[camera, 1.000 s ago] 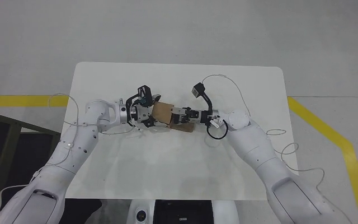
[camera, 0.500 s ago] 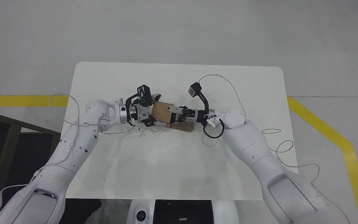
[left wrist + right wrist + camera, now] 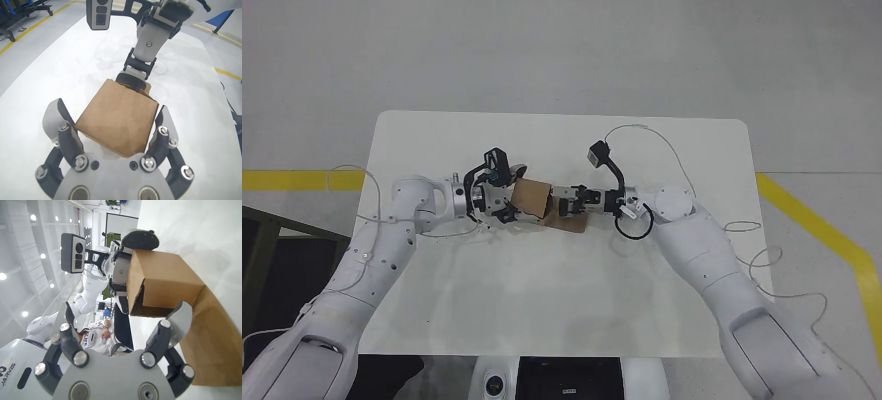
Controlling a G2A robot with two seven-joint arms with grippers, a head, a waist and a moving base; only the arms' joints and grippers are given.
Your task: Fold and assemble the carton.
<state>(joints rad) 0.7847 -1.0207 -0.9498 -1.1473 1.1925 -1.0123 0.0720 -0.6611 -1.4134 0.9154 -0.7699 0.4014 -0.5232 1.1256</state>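
**Carton braced for end fold**

Above table [image 3: 662,300], near centre, between both arms: brown carton [image 3: 532,197], tube formed, one end open. Gripped across its width by left gripper [image 3: 110,109], fingers [image 3: 163,121] on both side walls; judged to steady it against pushing. At the open end, right gripper [image 3: 123,308] spread wide, one finger at the rim beside loose flap [image 3: 206,336], holding nothing; probably set to tuck it.
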